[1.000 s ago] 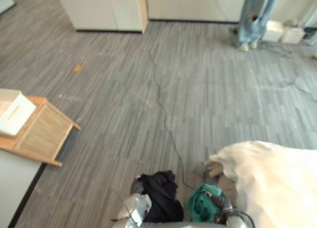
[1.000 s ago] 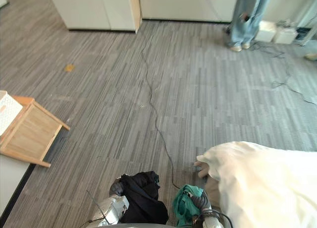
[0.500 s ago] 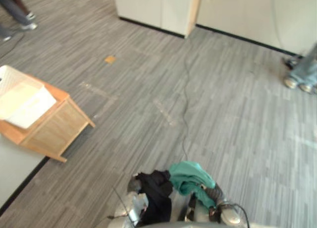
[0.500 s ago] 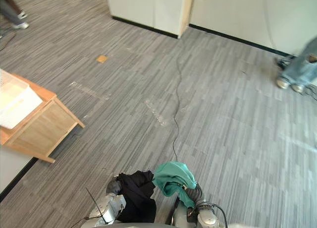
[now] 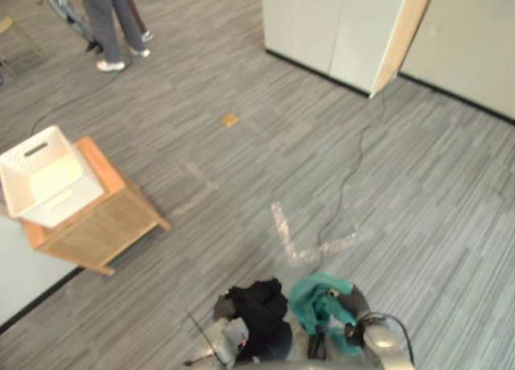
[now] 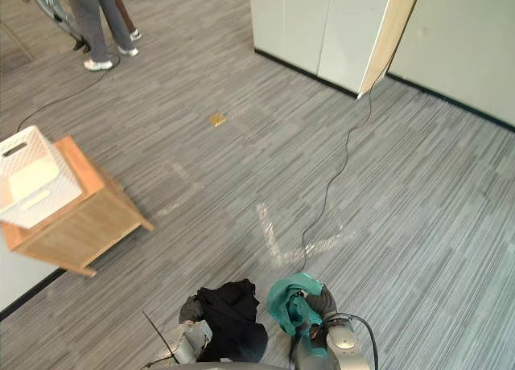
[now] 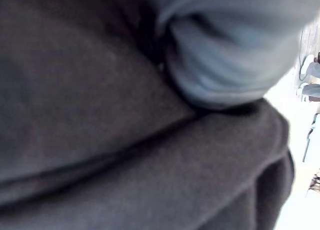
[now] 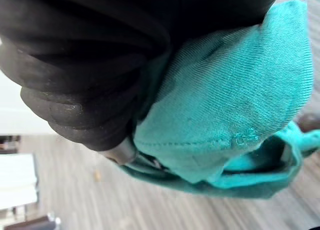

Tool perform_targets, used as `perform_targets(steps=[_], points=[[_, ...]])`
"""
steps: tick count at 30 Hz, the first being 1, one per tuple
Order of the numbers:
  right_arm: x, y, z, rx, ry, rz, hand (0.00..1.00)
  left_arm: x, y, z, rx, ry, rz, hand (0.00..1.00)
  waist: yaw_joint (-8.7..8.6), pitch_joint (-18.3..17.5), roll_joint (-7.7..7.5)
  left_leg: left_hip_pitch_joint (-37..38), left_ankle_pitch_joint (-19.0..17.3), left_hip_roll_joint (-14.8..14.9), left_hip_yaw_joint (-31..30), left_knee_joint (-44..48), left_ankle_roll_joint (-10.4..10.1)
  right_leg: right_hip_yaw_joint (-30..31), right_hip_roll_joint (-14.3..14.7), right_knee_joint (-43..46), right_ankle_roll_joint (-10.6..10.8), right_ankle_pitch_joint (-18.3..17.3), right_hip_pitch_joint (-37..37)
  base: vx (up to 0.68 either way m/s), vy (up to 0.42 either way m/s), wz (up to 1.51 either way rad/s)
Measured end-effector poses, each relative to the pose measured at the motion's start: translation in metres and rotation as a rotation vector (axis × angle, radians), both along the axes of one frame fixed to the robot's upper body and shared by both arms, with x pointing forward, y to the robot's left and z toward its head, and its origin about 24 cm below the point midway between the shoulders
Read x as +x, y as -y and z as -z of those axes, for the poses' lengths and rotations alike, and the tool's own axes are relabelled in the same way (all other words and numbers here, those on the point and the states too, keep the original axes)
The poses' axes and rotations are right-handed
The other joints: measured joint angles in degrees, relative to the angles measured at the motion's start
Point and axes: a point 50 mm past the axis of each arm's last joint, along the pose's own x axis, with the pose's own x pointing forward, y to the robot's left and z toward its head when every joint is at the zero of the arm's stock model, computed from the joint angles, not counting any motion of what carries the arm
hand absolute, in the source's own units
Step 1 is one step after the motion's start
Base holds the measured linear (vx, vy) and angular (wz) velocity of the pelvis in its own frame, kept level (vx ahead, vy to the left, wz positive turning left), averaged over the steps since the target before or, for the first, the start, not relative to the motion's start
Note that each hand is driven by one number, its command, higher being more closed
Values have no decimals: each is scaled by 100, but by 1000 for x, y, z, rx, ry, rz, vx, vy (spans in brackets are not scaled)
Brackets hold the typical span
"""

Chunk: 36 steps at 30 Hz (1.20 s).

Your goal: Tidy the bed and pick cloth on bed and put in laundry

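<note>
Ok, status, left to right. White laundry basket (image 5: pixel 44 174) sits on a low wooden side table (image 5: pixel 105 224) at my far left, well apart from both hands. It's upright, and it's empty. A person's legs (image 5: pixel 103 20) stand beyond it at the far edge of the grey striped carpet (image 5: pixel 201 249). A small tan scrap (image 5: pixel 230 120) lies on the carpet between the table and the white cabinet (image 5: pixel 330 28). Shiny tape strips (image 5: pixel 283 229) form a corner mark on the floor just ahead of me.

Left hand (image 6: pixel 191 309) is low in front of my body, with the black cloth (image 6: pixel 231 310) bunched over it. My left wrist camera shows dark fabric folds pressed close, plus a paler grey-blue fold at one side. That hand is clamped on the cloth.

Right hand (image 8: pixel 75 90) is just beside it, with the teal cloth (image 6: pixel 288 302) draped over and hanging off it. The two cloths don't quite touch in the middle. In the right wrist camera the teal fabric wraps against the ribbed cover, with carpet below it. That hand is clamped on its cloth too.

Both cloths are carried off the floor.
</note>
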Motion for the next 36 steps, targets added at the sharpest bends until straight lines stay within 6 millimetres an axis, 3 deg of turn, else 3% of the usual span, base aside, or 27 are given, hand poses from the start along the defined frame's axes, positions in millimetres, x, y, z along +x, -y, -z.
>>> perform_targets(steps=[2,5,7,8,9,10,11,12,14,15,16,19,20,21,22,23,24,25,26,27,28,29,30,31,32,35,36], points=[[6,4,-4,-24,16,-20,100,4,2,-5,-32,31,-11,100,150,1,-8,-591,-326,-573,664,-1060,-17,-173,69,-396,53,-149,389,587,-289,25],[8,8,-5,-40,19,-26,100,3,5,-8,-46,42,-5,100,204,8,-74,-603,-341,-979,2401,-2729,-5,-806,117,-760,313,-408,1080,455,-165,95],[12,9,-7,-52,31,-33,100,-1,6,-9,-49,41,-5,100,251,-29,-116,-422,-312,-1081,3398,-3253,149,-1131,189,-771,577,-584,1366,511,-156,92],[12,9,-6,-57,27,-34,100,-10,4,-6,-52,20,-22,100,355,-81,-35,-174,-188,-1140,3758,-3724,764,-1231,270,10,830,-993,1452,642,-96,99],[10,7,-1,-52,7,-31,100,-12,1,-5,-45,11,-30,100,375,-99,-161,-36,-288,-1247,3503,-3715,1584,-1244,96,1012,912,-1345,1366,548,-52,102],[9,1,2,-36,-5,-31,100,-13,-3,-3,-34,0,-42,100,355,-164,-381,12,-364,-1335,3428,-3643,1497,-1248,-194,1724,939,-1395,1186,583,-70,145],[4,-7,6,-12,-23,-30,100,-13,-8,-3,-23,-1,-54,100,343,-237,-693,161,-569,-1593,2968,-3621,1442,-1126,-721,3610,860,-1019,602,631,-144,169],[2,-10,7,-2,-29,-31,100,-12,-9,-3,-15,1,-51,100,332,-223,-779,374,-678,-1702,2625,-3603,1390,-906,-961,4682,675,-908,264,651,-157,174],[-3,-12,10,10,-45,-24,100,-14,-12,-2,11,-18,-38,100,172,-194,-693,1001,-723,-1808,1947,-3822,1270,-741,-1162,5356,573,-935,-28,645,-195,182],[-7,-16,11,23,-45,-20,100,-14,-13,-2,30,-17,-26,100,137,-172,-574,1317,-654,-1834,1612,-4082,1152,-585,-1195,5187,488,-986,-289,610,-213,172],[-7,-17,9,28,-37,-20,100,-13,-14,-3,37,-11,-22,100,114,-185,-570,1474,-612,-1835,1455,-4248,1081,-459,-1192,5001,466,-1010,-461,645,-291,161],[-4,-28,3,63,5,-28,100,-3,-10,-6,62,24,17,100,-49,-209,-478,1851,-416,-1828,473,-4862,750,302,-1128,2898,566,-965,-1385,479,-318,163],[-3,-28,3,65,8,-27,100,-2,-6,-7,72,31,41,100,-124,-197,-448,1983,-428,-1735,111,-4989,532,581,-1122,1441,734,-592,-1508,452,-424,125],[-3,-28,3,66,6,-24,100,-1,-5,-7,75,33,48,100,-129,-189,-435,2033,-449,-1694,0,-5000,434,677,-1132,941,761,-400,-1521,558,-550,140],[-5,-29,4,71,-1,-20,100,0,-5,-8,86,38,58,100,-111,-156,-381,2204,-573,-1543,-200,-5006,185,911,-1147,26,857,17,-1553,499,-525,116],[-6,-32,5,82,-6,-18,100,-3,-7,-4,106,21,67,100,-125,-140,-361,2423,-735,-1364,-458,-5003,-90,1142,-1227,-416,1093,288,-1547,490,-551,117],[-6,-34,5,87,-7,-18,100,-4,-7,-3,108,13,68,100,-142,-144,-358,2516,-802,-1290,-547,-5018,-200,1149,-1234,-418,1104,323,-1544,457,-617,131],[-10,-37,6,96,-13,-24,100,-8,-9,-1,110,0,66,100,-172,-177,-325,2739,-1032,-1034,-789,-5053,-418,1132,-1249,2,1030,279,-1554,452,-663,116],[-15,-38,8,91,-29,-41,100,-13,-8,2,107,-19,60,100,-180,-278,-250,2820,-1155,-776,-992,-4885,-551,1076,-1081,488,1135,584,-1627,581,-818,129],[-16,-39,9,85,-34,-62,100,-16,-7,3,100,-31,58,100,-136,-428,-57,2272,-1050,-330,-1013,-3779,-384,865,-830,1027,1096,704,-1743,610,-850,83],[-11,-35,6,66,-19,-78,100,-16,0,2,74,-29,44,100,-144,-424,161,1618,-590,34,-958,-2533,84,675,-581,1015,828,558,-1576,503,-685,51],[-8,-33,5,55,-11,-88,100,-17,1,3,70,-33,40,100,-141,-380,240,1244,-130,276,-894,-1892,280,565,-409,885,702,530,-1406,476,-630,3],[-6,-31,3,42,-5,-99,100,-20,3,4,62,-40,59,100,-88,-344,355,721,217,606,-701,-537,323,497,-87,588,434,564,-996,365,-429,-24],[-4,-31,3,43,0,-101,100,-20,2,4,62,-43,54,100,-52,-318,340,555,194,626,-599,99,346,509,0,461,304,570,-765,491,-587,-51],[-1,-32,0,50,16,-100,100,-20,2,4,63,-41,49,100,25,-280,289,354,160,454,-353,815,356,518,90,271,129,542,-390,383,-437,-49],[5,-37,-3,66,35,-111,100,-13,1,-4,60,11,42,100,64,-230,227,-190,-24,153,271,1172,101,691,271,-185,-52,350,146,368,-326,-44],[7,-37,-4,66,41,-115,100,-10,2,-6,54,29,48,100,64,-177,183,-437,-75,145,688,880,145,692,305,-367,-40,287,341,293,-180,-13]])
